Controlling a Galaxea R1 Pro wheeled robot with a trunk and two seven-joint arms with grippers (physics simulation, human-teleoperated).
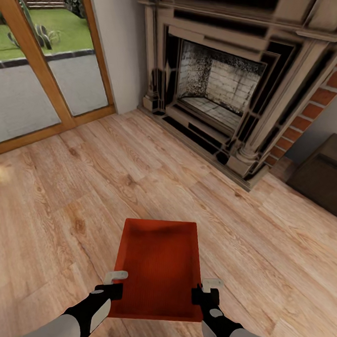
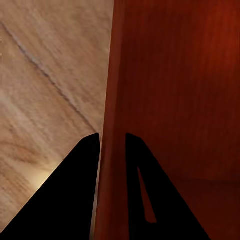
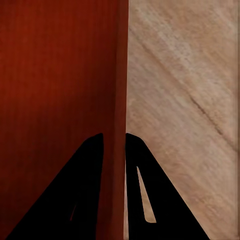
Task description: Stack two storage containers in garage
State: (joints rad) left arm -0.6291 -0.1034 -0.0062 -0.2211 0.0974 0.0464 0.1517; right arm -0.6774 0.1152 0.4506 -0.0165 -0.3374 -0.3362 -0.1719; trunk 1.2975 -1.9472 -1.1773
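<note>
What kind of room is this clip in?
Most likely a living room: an ornate fireplace with a brick chimney, wood-framed glass doors onto a garden, and a wood-plank floor.

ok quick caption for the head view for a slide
Both grippers, left and right, clamp opposite side walls of a red-orange storage container above the wood-plank floor, facing the fireplace.

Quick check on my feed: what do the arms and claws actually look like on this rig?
Both arms are smooth light-grey shells with black joint and wrist sections. The left claw and right claw have black bases and pale grey finger plates. Through the wrist cameras the fingers read as flat black wedges, one with a narrow slot. No cables or markings visible.
</note>
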